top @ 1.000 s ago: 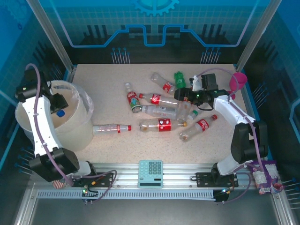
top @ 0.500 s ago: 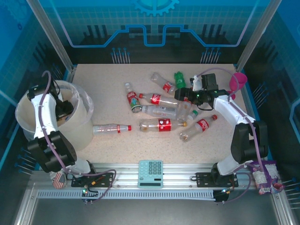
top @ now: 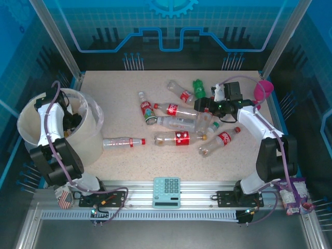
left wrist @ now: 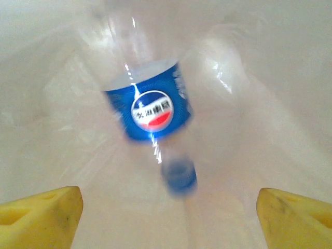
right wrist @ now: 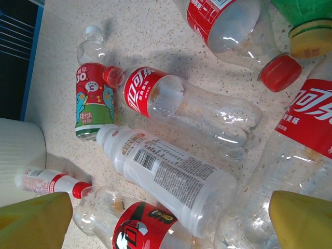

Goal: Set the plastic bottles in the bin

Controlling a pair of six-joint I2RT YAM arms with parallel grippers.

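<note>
Left gripper (left wrist: pixel 168 215) jaws spread wide, yellow fingertips (left wrist: pixel 41 212) at the two lower corners of the left wrist view, gripping nothing. Blue-labelled bottle (left wrist: pixel 148 101) sits loose between and beyond them, blue cap toward the camera, motion-blurred, against the clear bag lining the bin (left wrist: pixel 270 78). Top view shows none of that bottle; it shows the left gripper (top: pixel 72 120) down inside the cream-white bin (top: pixel 88 142) at the table's left edge.

Right gripper (right wrist: pixel 168 220) also wide open and empty, above the bottle pile. Right wrist view gives label detail that the top view lacks: a white-labelled bottle (right wrist: pixel 166 176) with barcode, a red-labelled bottle (right wrist: pixel 181 101) touching it, a cartoon-labelled bottle (right wrist: pixel 93 98) with white cap, and a green bottle (right wrist: pixel 306 15) at the top corner. Top view places the right gripper (top: pixel 205 105) over the pile mid-table, with a lone red-capped bottle (top: pixel 123 142) just beside the bin, a pink goblet (top: pixel 262 89) at the right and a calculator (top: pixel 167 191) on the front rail.

Versus one second ago: left arm was higher over the bin with the blue cap visible at the gripper; it is now lower and the bottle is let go. Right arm and the bottles on the table are unchanged.
</note>
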